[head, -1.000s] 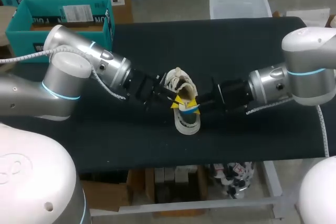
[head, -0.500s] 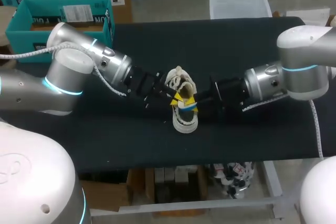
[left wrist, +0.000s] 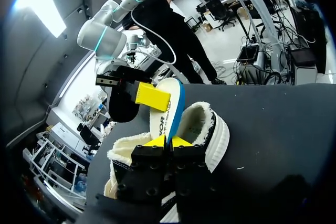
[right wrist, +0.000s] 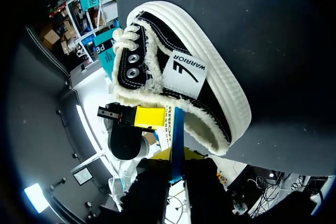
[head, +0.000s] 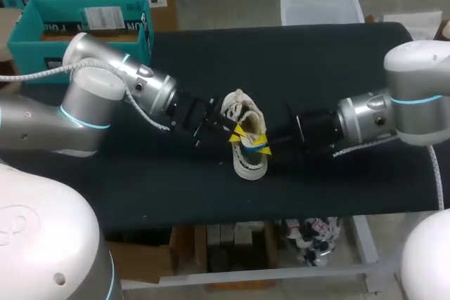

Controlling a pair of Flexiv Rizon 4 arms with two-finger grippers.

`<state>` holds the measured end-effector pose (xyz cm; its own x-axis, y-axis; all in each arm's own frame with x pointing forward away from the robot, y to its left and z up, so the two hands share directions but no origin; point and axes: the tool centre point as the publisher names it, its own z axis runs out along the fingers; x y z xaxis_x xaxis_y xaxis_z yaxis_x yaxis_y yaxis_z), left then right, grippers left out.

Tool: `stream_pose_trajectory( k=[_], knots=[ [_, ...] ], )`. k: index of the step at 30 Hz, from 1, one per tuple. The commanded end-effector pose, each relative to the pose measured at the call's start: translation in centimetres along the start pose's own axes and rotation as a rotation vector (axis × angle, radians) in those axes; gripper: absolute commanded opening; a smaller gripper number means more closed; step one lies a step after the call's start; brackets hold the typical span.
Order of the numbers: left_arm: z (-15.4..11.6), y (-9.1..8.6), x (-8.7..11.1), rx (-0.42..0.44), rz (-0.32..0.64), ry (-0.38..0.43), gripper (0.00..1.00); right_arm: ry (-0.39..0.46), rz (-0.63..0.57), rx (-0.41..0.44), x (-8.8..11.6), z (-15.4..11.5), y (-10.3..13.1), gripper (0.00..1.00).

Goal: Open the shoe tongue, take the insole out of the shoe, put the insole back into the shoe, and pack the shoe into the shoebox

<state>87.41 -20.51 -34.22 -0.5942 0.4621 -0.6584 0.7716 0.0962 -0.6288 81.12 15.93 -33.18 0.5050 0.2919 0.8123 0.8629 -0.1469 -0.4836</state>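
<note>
Bench note, one moment.

Shoe: black, fleece-lined, white sole. It sat mid-table between the two grippers, with the laced end toward the far edge and the sole rim toward the near edge. The head view did not show whether it lay flat or tipped.

Insole: white face, blue edge. It stood up out of the shoe's opening, with one end down at the fleece collar and the rest clear of the shoe.

Left gripper: it sat over the opening, reaching from the left. In the left wrist view its tips were almost together, pinching the lower end of the insole. The shoe's collar lay just ahead of them.

Right gripper: it reached from the right. In the right wrist view the insole ran edge-on into the narrow gap of this gripper and was not yet clamped, the fingers still closing. The left wrist view showed one of its fingers flat against the insole's face, farther from the shoe than the left's grip. The right wrist view showed a left finger against the printed face, near the collar.

Box: teal and open, at the far left corner, well apart from the shoe.
</note>
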Motion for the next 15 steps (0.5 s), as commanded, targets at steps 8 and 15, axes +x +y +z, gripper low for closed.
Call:
stream_pose_trajectory(
  k=[8,15],
  knots=[
    [0.2,-1.8,0.3,-0.004,0.037,0.008,0.32,0.002,-0.006,-0.004,-0.3,0.6,0.0,0.0],
    [0.7,-3.0,0.3,0.0,0.075,0.019,0.1,0.002,-0.01,-0.004,-0.1,0.7,0.2,0.0]
  ],
)
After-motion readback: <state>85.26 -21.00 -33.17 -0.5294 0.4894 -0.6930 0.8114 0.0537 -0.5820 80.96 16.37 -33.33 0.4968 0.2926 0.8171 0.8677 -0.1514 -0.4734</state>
